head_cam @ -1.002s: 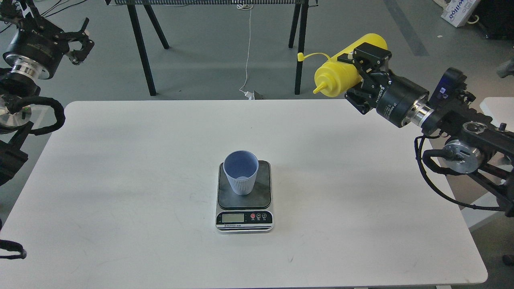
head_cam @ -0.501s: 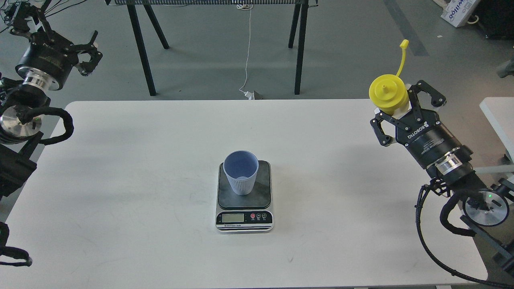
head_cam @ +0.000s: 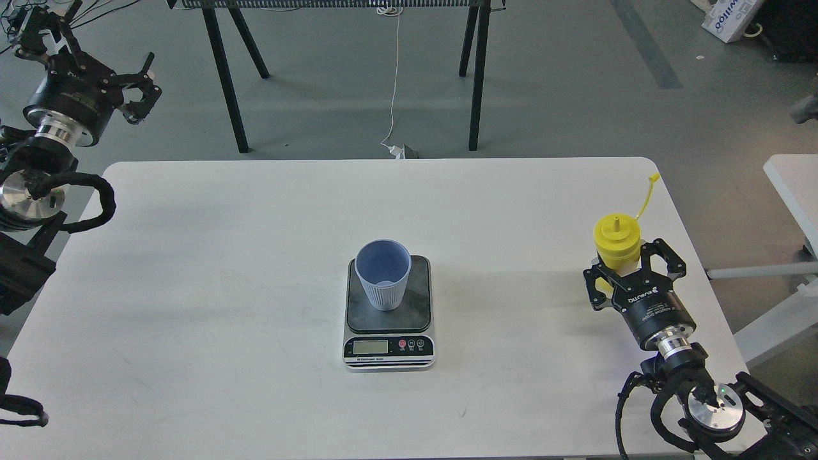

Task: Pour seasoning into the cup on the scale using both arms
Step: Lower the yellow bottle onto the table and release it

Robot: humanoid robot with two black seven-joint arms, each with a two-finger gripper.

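Observation:
The light-blue ribbed cup (head_cam: 383, 273) stands upright on the dark plate of the scale (head_cam: 388, 319) at the table's middle. The yellow seasoning bottle (head_cam: 617, 241) is held upright just above the table near its right edge, nozzle up, with its tethered cap (head_cam: 652, 182) sticking up behind it. My right gripper (head_cam: 631, 271) comes from the lower right, and its fingers close around the bottle's lower body, which they hide. My left gripper (head_cam: 142, 86) hangs open and empty beyond the table's far-left corner.
The white table (head_cam: 223, 268) ends just right of the bottle. Black stand legs (head_cam: 223, 76) rise from the floor behind the table. A second white surface (head_cam: 792, 176) lies at the far right.
My right arm has swung the bottle from tilted high at the back right to upright, then down toward the table's right edge. The left gripper has shifted slightly right.

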